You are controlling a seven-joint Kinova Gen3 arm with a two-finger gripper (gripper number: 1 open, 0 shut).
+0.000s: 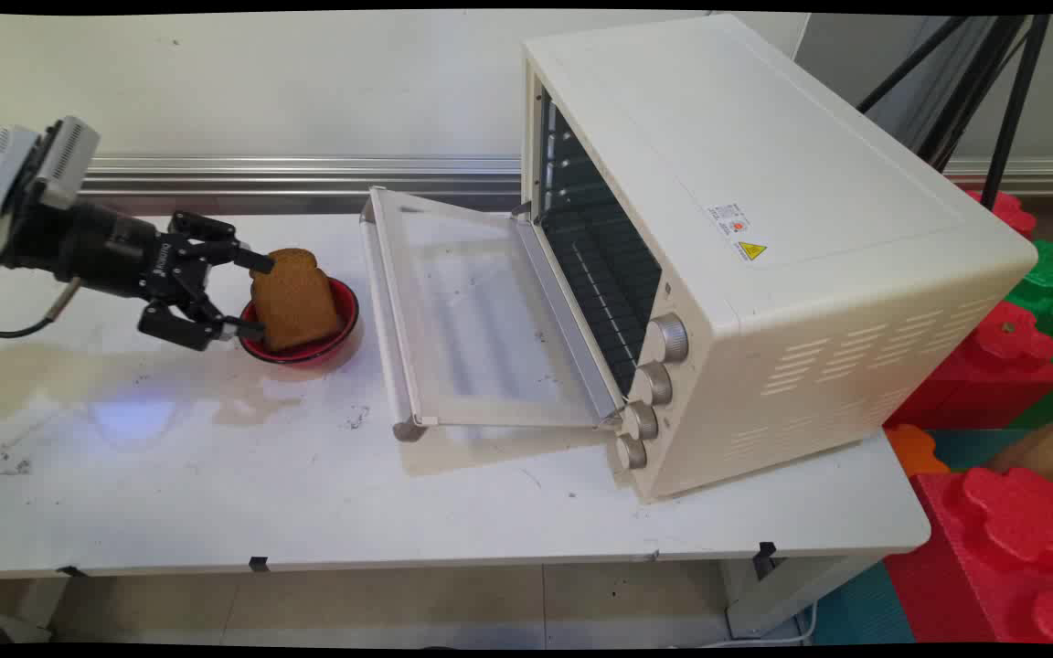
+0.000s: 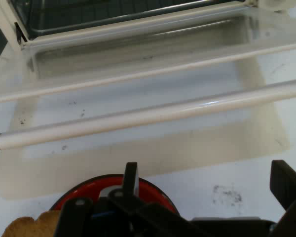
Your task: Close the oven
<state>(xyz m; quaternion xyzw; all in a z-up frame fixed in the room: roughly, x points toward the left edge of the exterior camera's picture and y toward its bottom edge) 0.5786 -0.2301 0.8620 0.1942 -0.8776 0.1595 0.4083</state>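
**Me:** Toast (image 1: 293, 297) is what I see first. It is a brown slice that stands up on its edge in a small red bowl (image 1: 346, 311). The bowl sits on the white desk (image 1: 216, 475), on the left side, just left of the oven door.

**Helper:** Where is your pincer?

**Me:** My pincer (image 1: 248, 294) is right at the left side of the toast. Its two black fingers are spread apart, one by the far top corner of the slice and one low by the near rim of the bowl. I can't tell if they touch the toast. It is not pinching anything.

**Helper:** How will the toast feel?

**Me:** I think it is very light and dry, and stiff but crumbly. A hard squeeze could break it. I would take it by its two flat faces, near the top, above the bowl rim. The bowl looks light too, so it may slide.

**Helper:** What else is there?

**Me:** A big cream oven (image 1: 764, 238) stands on the right. Its glass door (image 1: 481, 320) lies open and flat, with its handle bar (image 2: 153, 114) near the bowl. Red and green foam blocks (image 1: 1002, 530) are on the floor, far right.
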